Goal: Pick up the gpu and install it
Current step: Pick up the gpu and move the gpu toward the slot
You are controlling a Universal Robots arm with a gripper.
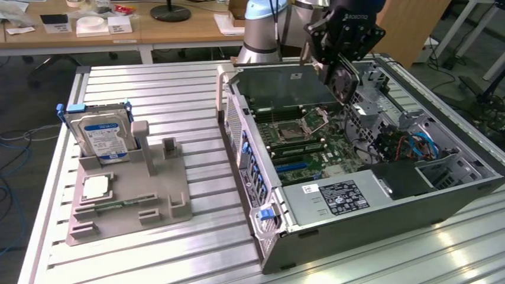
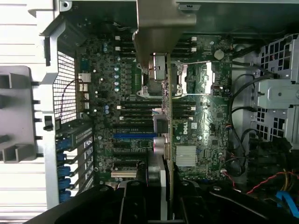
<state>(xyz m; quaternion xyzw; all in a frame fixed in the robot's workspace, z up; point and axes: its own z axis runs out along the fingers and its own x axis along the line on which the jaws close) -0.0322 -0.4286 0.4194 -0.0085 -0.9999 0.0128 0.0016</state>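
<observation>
Exterior view: gripper [image 1: 336, 59] partly closed on gpu [image 1: 342, 84], hung long axis down directly beneath, above motherboard [image 1: 304, 145].

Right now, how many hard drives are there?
1. The hard drive stands upright in the grey holder, on the exterior view's left; the computer case may hide more.
</observation>
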